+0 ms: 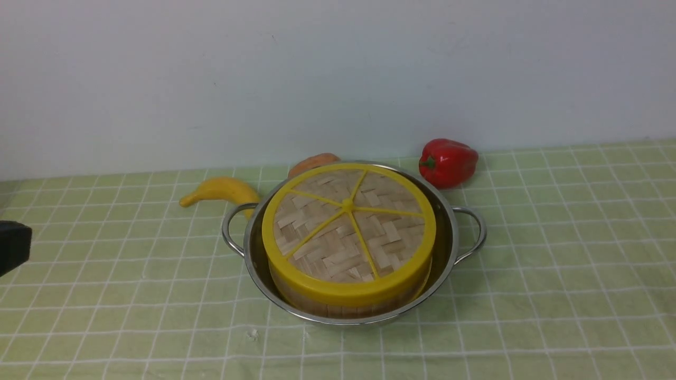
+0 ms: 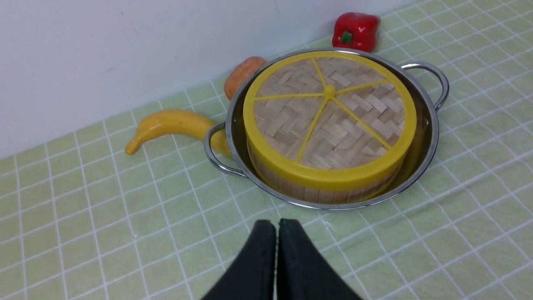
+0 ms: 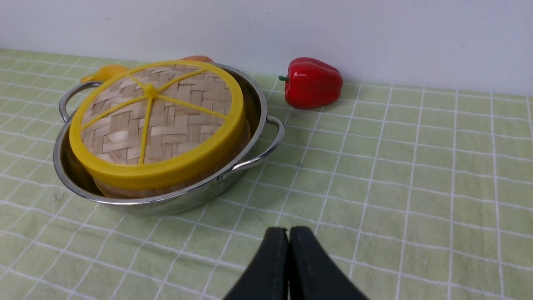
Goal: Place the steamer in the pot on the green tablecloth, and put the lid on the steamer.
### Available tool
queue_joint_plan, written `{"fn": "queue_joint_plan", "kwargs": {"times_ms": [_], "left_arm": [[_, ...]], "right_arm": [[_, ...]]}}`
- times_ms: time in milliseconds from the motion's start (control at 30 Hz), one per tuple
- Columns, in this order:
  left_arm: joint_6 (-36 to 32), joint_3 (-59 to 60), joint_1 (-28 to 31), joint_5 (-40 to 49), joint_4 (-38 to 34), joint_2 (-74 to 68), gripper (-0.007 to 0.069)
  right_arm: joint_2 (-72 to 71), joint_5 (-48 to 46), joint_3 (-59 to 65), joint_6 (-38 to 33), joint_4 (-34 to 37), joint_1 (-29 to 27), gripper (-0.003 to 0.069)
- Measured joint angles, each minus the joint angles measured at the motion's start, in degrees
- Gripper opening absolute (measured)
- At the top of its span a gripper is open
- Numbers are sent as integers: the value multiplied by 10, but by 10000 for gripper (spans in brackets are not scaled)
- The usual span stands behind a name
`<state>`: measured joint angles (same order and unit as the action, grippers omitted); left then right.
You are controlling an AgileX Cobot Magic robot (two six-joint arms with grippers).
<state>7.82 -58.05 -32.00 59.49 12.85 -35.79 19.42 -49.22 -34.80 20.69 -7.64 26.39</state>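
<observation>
Your stock on the bench, largest first.

1. Green tablecloth (image 1: 554, 253): covers the whole surface, lightly wrinkled.
2. Pot (image 1: 447, 248): steel, two loop handles, near the middle of the cloth.
3. Steamer (image 1: 338, 309): sits inside the pot; only its bamboo wall shows below the lid.
4. Lid (image 1: 348, 235): on top of the steamer, its yellow rim covering the basket's mouth. It appears to dip slightly toward the camera, so you may judge it not fully seated.
5. Red pepper (image 1: 448, 161), banana (image 1: 222, 191) and an orange vegetable (image 1: 314, 162): behind the pot, near the wall; the banana just beside a handle.
6. Left gripper (image 2: 277, 227) and right gripper (image 3: 288, 235): both clenched, holding nothing, well apart from the pot.

Risk: if the lid is cocked, a nudge to the pot could slide it off; judged slight.

Views: the front camera shows only a dark edge of the left arm and nothing of the right; you confirm the closed fingers from the wrist cameras alone. The right wrist view best shows the steamer's tilt.
</observation>
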Motion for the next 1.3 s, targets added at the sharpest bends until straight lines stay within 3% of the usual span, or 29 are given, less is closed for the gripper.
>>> {"fn": "queue_joint_plan", "kwargs": {"times_ms": [167, 233, 333, 367, 500, 600, 1300], "left_arm": [[-7, 67, 79, -90, 9, 47, 12], [-8, 170, 164, -199, 16, 106, 20], [-8, 271, 228, -290, 21, 154, 25], [-6, 365, 286, -358, 22, 192, 32], [18, 514, 381, -429, 22, 285, 33], [22, 568, 412, -441, 22, 339, 43], [24, 585, 414, -458, 23, 358, 90]], "right_arm": [[0, 0, 0, 1, 0, 0, 47], [0, 0, 0, 1, 0, 0, 60], [0, 0, 0, 1, 0, 0, 68], [0, 0, 0, 1, 0, 0, 76], [0, 0, 0, 1, 0, 0, 93], [0, 0, 0, 1, 0, 0, 106], [-1, 4, 0, -2, -2, -1, 168]]}}
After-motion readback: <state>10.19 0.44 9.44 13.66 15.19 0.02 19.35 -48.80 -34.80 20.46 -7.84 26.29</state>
